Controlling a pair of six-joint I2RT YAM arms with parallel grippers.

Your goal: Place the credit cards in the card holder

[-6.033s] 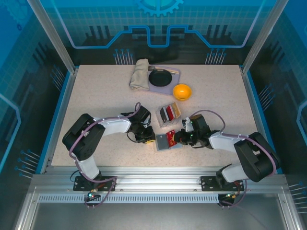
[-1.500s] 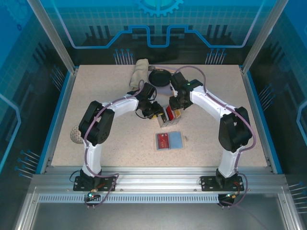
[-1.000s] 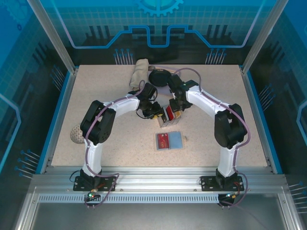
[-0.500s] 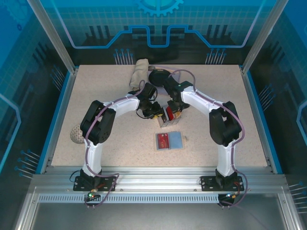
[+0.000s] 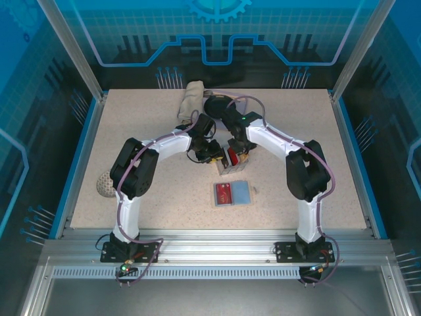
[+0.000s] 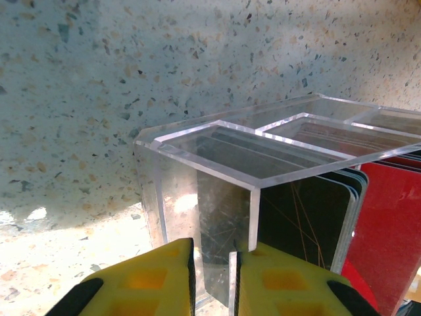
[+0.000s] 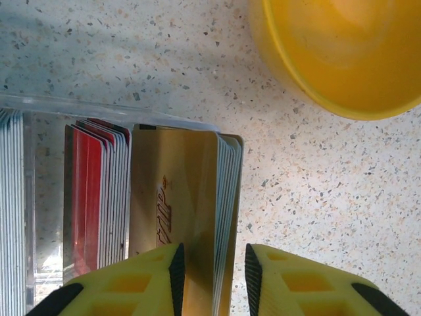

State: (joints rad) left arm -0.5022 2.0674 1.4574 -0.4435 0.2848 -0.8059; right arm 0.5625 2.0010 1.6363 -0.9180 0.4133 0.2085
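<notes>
A clear box (image 5: 230, 160) of upright credit cards stands mid-table. My left gripper (image 5: 215, 153) is part open around its left wall (image 6: 217, 141), with both yellow pads (image 6: 145, 280) close by the wall's edge (image 6: 214, 253); black (image 6: 306, 217) and red (image 6: 388, 230) cards stand behind it. My right gripper (image 5: 237, 150) comes down from above, open, its jaws (image 7: 214, 263) straddling the gold cards (image 7: 174, 191). Its left pad lies on the front card and its right pad stays clear of the stack. Red cards (image 7: 89, 191) fill the neighbouring slot. The card holder (image 5: 241, 192) lies open nearer the bases, a red card (image 5: 223, 193) in its left half.
A yellow bowl (image 7: 342, 52) sits just beyond the box. A black dish (image 5: 217, 105) and a folded cloth (image 5: 193, 99) lie at the back. A textured ball (image 5: 104, 184) rests by the left arm's elbow. Free table lies to the right and at the front left.
My right gripper has moved back over the box and its jaws have widened around the gold cards. The left gripper has moved to the box, which has stayed put.
</notes>
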